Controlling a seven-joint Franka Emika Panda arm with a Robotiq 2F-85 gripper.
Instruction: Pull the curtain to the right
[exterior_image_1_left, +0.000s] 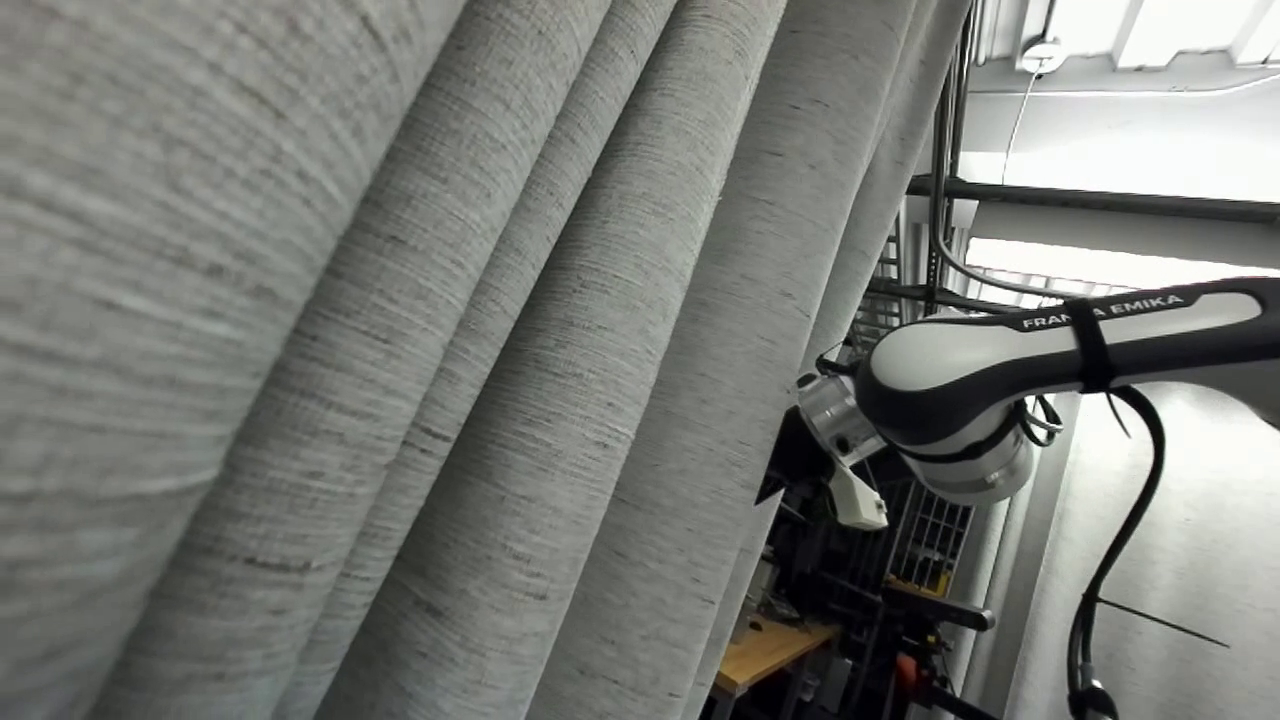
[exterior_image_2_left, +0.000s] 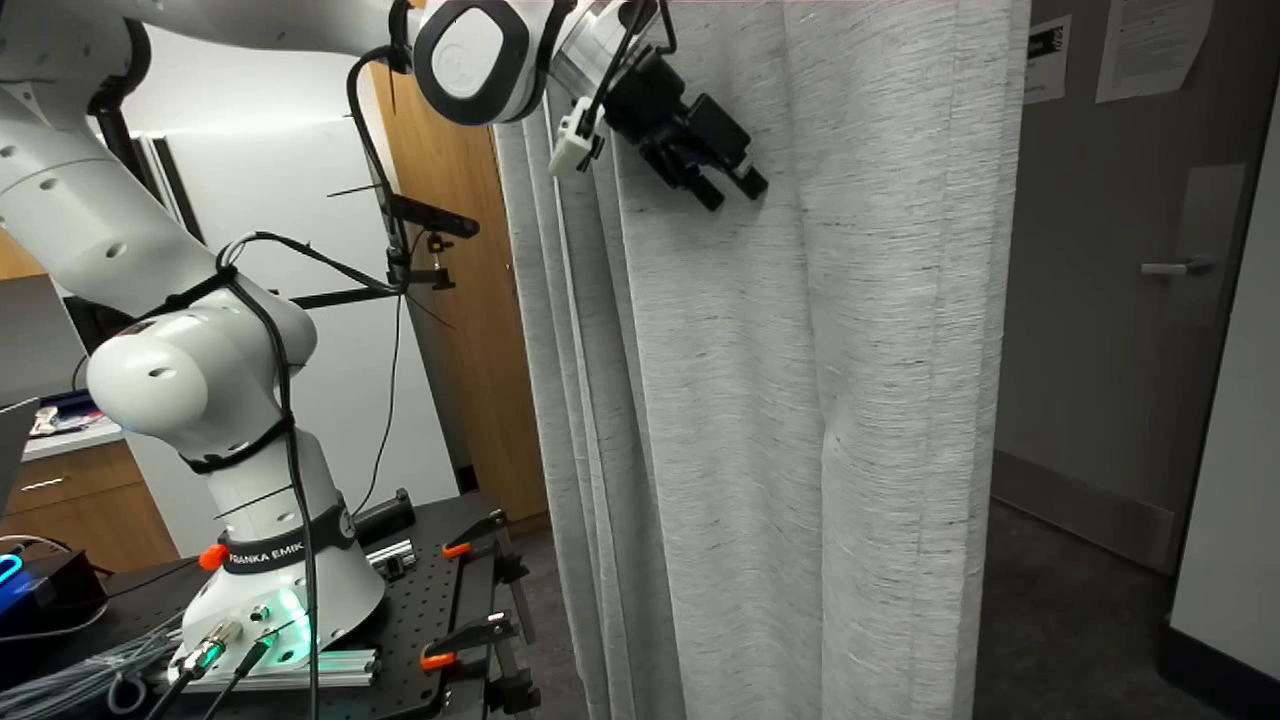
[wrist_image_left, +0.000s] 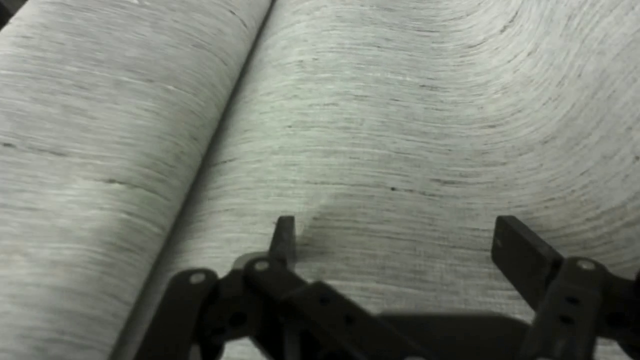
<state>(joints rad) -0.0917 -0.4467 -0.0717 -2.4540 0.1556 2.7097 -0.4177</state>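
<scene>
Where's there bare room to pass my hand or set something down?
Hand: probably over the dark floor between the curtain and the grey door, in an exterior view. Something small: perhaps on the perforated tabletop between the robot base and the clamps. Crowded: by the cables at the base, and around the fingers, close to the curtain.
</scene>
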